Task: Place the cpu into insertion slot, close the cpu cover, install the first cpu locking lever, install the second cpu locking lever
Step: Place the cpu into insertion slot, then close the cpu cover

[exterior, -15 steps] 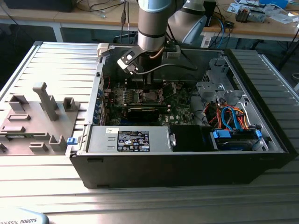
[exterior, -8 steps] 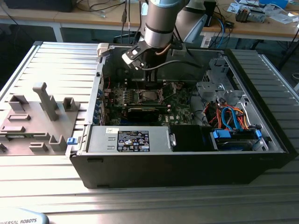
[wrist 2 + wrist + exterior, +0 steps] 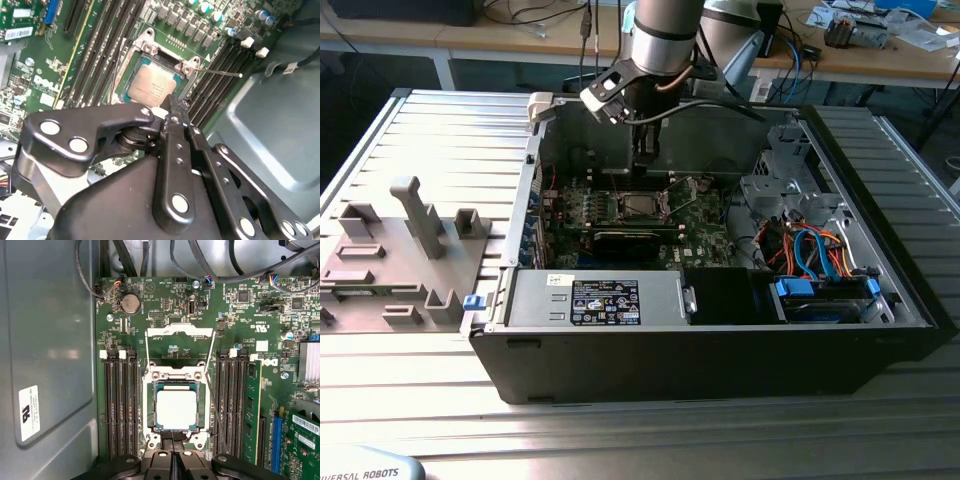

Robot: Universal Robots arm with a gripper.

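Note:
The cpu (image 3: 175, 409) lies flat in the insertion slot (image 3: 150, 415), its silver-grey top showing in both wrist views (image 3: 152, 85). Beyond the socket the cpu cover (image 3: 177, 330) stands open, hinged up. A thin wire locking lever (image 3: 220, 73) sticks out unlatched beside the socket. My gripper (image 3: 172, 456) hangs just above the socket edge nearest it, with its black fingers (image 3: 172, 112) pressed together and nothing between them. In the exterior view the gripper (image 3: 642, 168) reaches down into the open computer case over the socket (image 3: 638, 206).
Black memory slots (image 3: 120, 405) flank the socket on both sides. A grey case wall (image 3: 47, 365) rises close by. Cables (image 3: 210, 265) cross above the board. A power supply (image 3: 595, 298) and drive bay wiring (image 3: 815, 260) fill the case front.

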